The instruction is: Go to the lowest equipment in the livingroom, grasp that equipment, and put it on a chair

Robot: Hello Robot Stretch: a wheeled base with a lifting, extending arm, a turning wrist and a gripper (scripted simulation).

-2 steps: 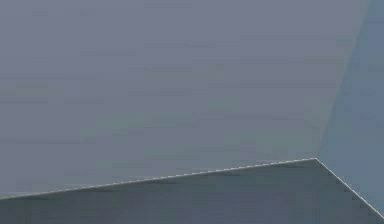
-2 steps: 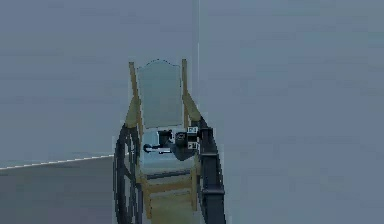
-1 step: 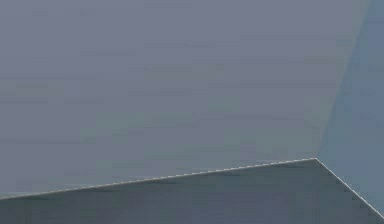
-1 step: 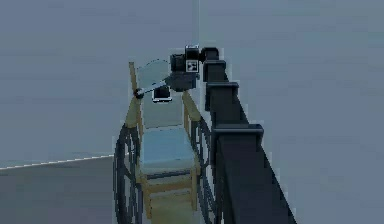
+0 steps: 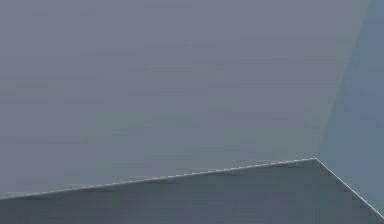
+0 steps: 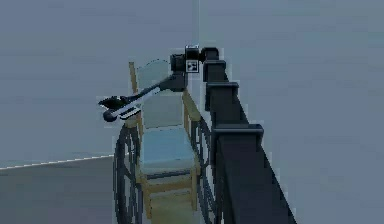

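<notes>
Forward view: grey wall (image 5: 180, 80) meeting another at a corner, above dark floor (image 5: 230, 195). Arm side view: dark square arm bar (image 6: 235, 130) reaching out, gripper (image 6: 110, 108) just left of a wooden-framed wheeled chair with pale blue seat and back (image 6: 165, 145). Impossible to tell whether anything is held, or where the equipment lies.

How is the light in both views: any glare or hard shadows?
Forward view: dim, even light on the wall; the floor is darker; no glare. Arm side view: also flat light; the chair looks pale, the arm very dark; no hard shadows.
</notes>
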